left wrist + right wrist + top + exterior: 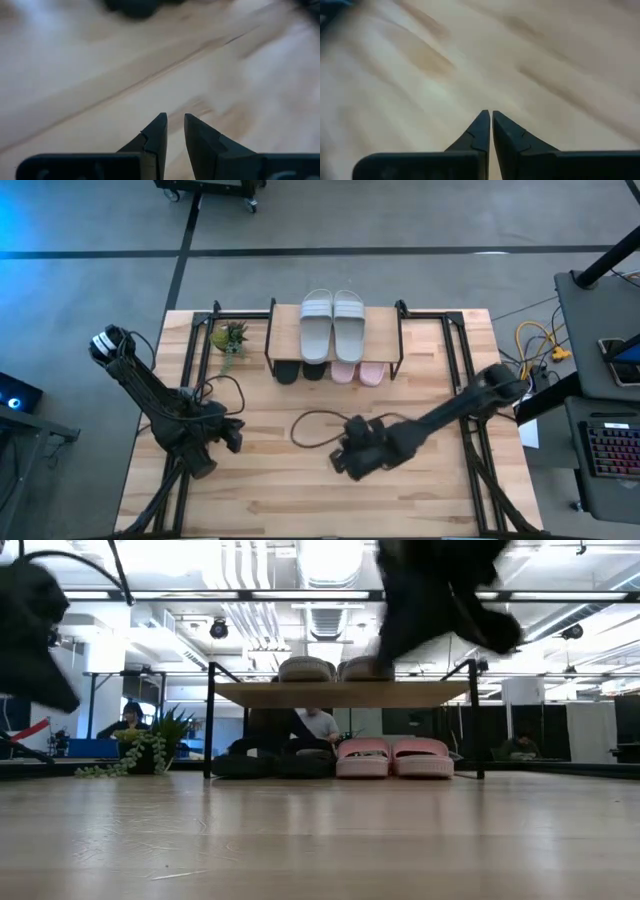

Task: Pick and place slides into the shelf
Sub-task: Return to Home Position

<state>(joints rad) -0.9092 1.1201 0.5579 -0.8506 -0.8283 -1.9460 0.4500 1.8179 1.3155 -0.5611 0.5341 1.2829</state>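
The shelf [335, 330] stands at the table's far middle. The light grey slides [333, 322] lie side by side on its wooden top [340, 693]. Under the board, the black slides [270, 762] and the pale pink slides [393, 757] rest on the table, black to the left of pink. My left gripper [236, 436] hovers over bare wood left of centre, its fingers [174, 117] a narrow gap apart. My right gripper [338, 463] is near the table's middle, its fingers shut [489, 114] over bare wood. Neither touches a slide.
A small potted plant [230, 337] stands left of the shelf. A dark cable loop [310, 425] on my right arm hangs above the table between the grippers. Black frame rails [458, 350] run along the table's sides. People sit in the room beyond [320, 725].
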